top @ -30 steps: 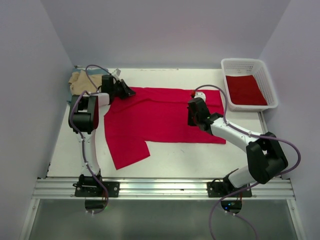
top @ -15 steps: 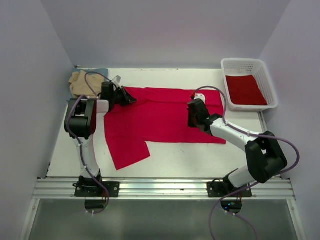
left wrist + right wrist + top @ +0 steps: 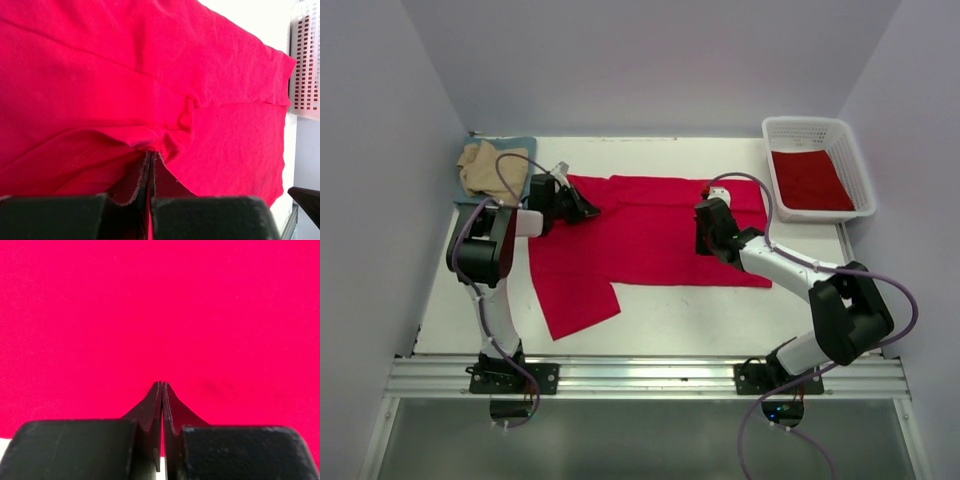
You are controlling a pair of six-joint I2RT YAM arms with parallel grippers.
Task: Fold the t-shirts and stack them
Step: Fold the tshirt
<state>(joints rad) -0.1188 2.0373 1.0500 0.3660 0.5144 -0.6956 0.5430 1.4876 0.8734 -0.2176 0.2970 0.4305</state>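
A bright red t-shirt (image 3: pixel 655 235) lies spread across the middle of the table, one sleeve pointing toward the near left. My left gripper (image 3: pixel 583 208) is at the shirt's far left part and is shut on a pinched fold of the red cloth (image 3: pixel 170 142); the cloth bunches at the fingertips (image 3: pixel 148 162). My right gripper (image 3: pixel 705 240) is shut, its tips (image 3: pixel 157 390) hovering above flat red cloth (image 3: pixel 160 305) at the shirt's right half, with no fold seen between them. A tan t-shirt (image 3: pixel 483 167) lies crumpled on a blue-grey one (image 3: pixel 523 145) at the far left corner.
A white lattice basket (image 3: pixel 850 150) at the far right holds another folded red shirt (image 3: pixel 810 180); its edge shows in the left wrist view (image 3: pixel 305 60). Grey walls close in the table on three sides.
My left gripper has moved right and toward the near side, dragging the pinched red cloth over the shirt. The right arm has stayed put.
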